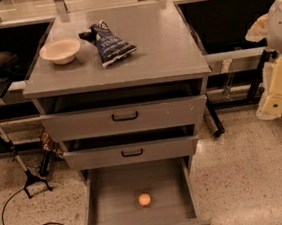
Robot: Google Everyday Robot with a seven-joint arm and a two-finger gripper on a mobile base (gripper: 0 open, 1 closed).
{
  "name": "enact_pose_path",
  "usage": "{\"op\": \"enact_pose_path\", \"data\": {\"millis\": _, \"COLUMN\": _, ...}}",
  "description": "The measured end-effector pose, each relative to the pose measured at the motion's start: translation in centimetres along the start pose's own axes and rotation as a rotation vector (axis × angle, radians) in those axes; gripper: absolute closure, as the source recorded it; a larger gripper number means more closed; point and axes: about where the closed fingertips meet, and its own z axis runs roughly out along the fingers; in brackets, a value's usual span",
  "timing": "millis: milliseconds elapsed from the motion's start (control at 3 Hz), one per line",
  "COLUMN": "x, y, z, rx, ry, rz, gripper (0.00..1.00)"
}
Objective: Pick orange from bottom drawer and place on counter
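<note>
Camera view: a grey drawer cabinet [127, 121] fills the middle of the picture, and everything else is placed from it. Its lowest compartment, the bottom drawer [105, 203], is pulled far out toward the camera. The orange [144, 199] lies alone on the drawer's plain grey floor, about midway between the side walls and nearer the front wall than the back. The two shallower drawers above it, each with a black handle, stand slightly ajar.

On top of the cabinet, the worktop [164, 46] carries a beige bowl [60, 50] at its left edge, about midway between front and back. A dark blue snack bag [108, 42] lies flat just right of the bowl, close to it but apart.

The claw [277, 92] is off the cabinet's right side, well apart from it. It hangs at about the height of the top drawer, at the picture's right edge, below the robot's pale arm. Whether the claw is open or closed cannot be told. It holds nothing that can be seen.

Left of the cabinet, a black cable [21, 217] curls across the speckled floor.
</note>
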Motion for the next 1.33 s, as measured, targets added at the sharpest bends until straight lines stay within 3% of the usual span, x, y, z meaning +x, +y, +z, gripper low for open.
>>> {"op": "enact_pose_path", "data": {"millis": 667, "x": -0.6, "y": 0.8, "z": 1.4, "rx": 0.004, "ry": -0.035, "rz": -0.027, "gripper": 0.00}}
{"op": "enact_pose_path", "data": {"millis": 1000, "x": -2.2, "y": 3.1, "z": 4.9, "rx": -0.002, "ry": -0.098, "rz": -0.071, "gripper": 0.00}}
{"op": "enact_pose_path", "data": {"millis": 1333, "x": -4.4, "y": 6.4, "z": 12.0, "rx": -0.057, "ry": -0.178, "rz": -0.079, "gripper": 0.00}}
